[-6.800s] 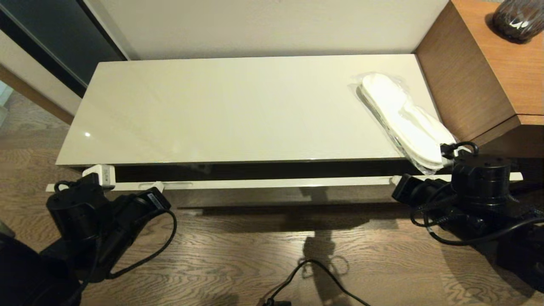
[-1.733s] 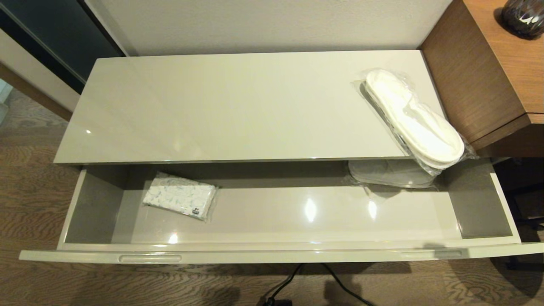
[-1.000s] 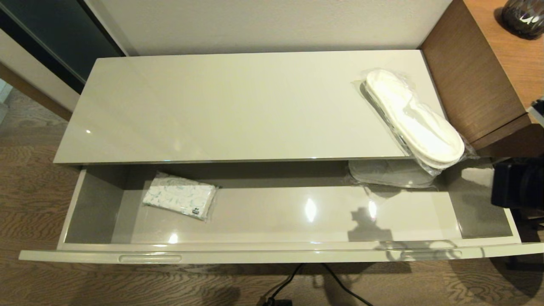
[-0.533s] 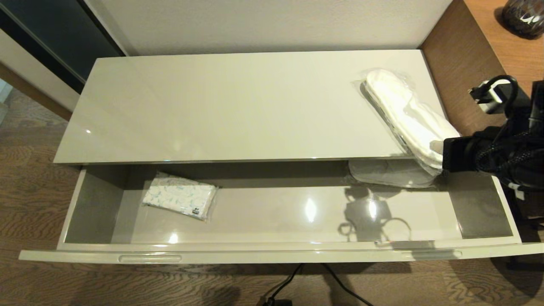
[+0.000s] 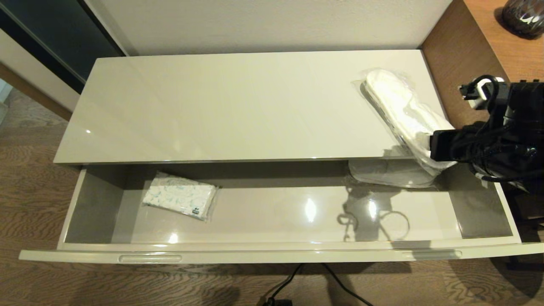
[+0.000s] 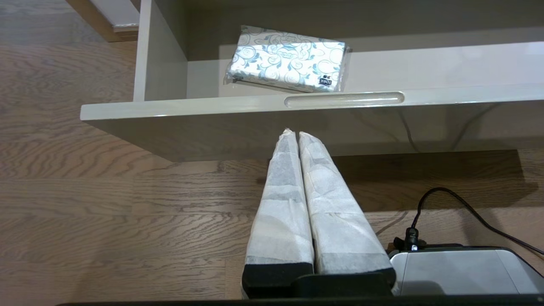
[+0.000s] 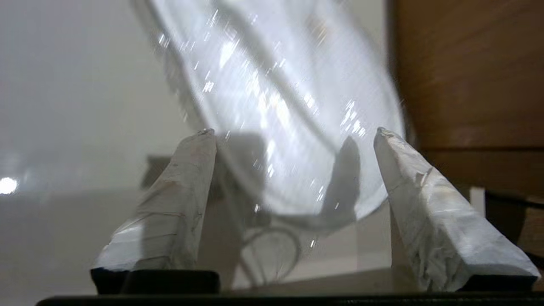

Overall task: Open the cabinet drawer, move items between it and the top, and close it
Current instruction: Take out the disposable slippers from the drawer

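Slippers point(image 5: 403, 114) now reached by right gripper point(image 7: 293, 134).

I see the cabinet drawer point(image 5: 272, 250) pulled fully out; wrapped slippers point(image 5: 403, 114) lie diagonally at the top's point(image 5: 221, 106) front-right corner, overhanging.

The top point(image 5: 221, 106) is a smooth, glossy cream slab that catches light spots. The drawer point(image 5: 276, 212) floor shines the same way; its grey walls look duller. The slippers point(image 5: 403, 114) look like soft white cloth inside clear, crinkly plastic wrap. A packet point(image 5: 180, 196) has thin printed film. The floor point(image 5: 38, 280) and desk point(image 5: 463, 63) show wood grain.
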You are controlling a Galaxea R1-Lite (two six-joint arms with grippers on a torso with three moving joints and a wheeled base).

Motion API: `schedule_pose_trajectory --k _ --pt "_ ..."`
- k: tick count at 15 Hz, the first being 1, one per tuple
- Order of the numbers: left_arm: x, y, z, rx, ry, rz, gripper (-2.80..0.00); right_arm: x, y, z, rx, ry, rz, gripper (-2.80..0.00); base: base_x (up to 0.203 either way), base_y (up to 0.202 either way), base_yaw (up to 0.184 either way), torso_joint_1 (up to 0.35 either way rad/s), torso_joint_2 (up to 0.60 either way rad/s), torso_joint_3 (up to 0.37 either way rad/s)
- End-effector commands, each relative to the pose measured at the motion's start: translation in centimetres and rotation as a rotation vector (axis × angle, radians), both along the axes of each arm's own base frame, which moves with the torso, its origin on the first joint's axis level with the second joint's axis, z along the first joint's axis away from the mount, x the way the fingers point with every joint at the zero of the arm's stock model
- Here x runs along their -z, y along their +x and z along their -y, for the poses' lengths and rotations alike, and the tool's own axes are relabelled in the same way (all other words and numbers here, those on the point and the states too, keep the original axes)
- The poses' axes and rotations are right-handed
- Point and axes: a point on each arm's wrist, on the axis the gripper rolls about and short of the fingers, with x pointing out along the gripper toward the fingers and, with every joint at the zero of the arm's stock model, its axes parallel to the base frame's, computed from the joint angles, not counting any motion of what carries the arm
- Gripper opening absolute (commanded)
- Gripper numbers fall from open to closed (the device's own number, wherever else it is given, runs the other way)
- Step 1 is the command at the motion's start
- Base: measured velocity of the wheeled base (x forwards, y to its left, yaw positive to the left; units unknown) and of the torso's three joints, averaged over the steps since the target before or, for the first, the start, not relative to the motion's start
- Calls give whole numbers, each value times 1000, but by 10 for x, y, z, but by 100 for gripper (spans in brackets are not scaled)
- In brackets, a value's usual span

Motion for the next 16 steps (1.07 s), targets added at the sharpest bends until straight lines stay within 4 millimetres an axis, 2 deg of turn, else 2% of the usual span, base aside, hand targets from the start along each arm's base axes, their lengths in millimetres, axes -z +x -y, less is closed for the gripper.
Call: schedule_pose_trajectory --k 1,3,7,10,12,16 --pt "0 0 0 -1 0 -2 -280 4 8 -2 19 -2 18 0 0 0 0 0 0 0" --pt "0 0 0 -1 0 -2 -280 7 19 -3 48 -9 70 0 0 0 0 0 0 0" --pt "0 0 0 -1 0 -2 -280 22 32 3 84 -9 40 0 0 0 0 0 0 0" --pt "0 0 0 -1 0 -2 -280 41 55 10 114 -5 39 0 0 0 0 0 0 0" --pt "0 0 0 -1 0 -2 -280 48 67 17 131 2 60 0 0 0 0 0 0 0" --pt "0 0 0 -1 0 -2 -280 53 70 17 116 25 36 0 0 0 0 0 0 0"
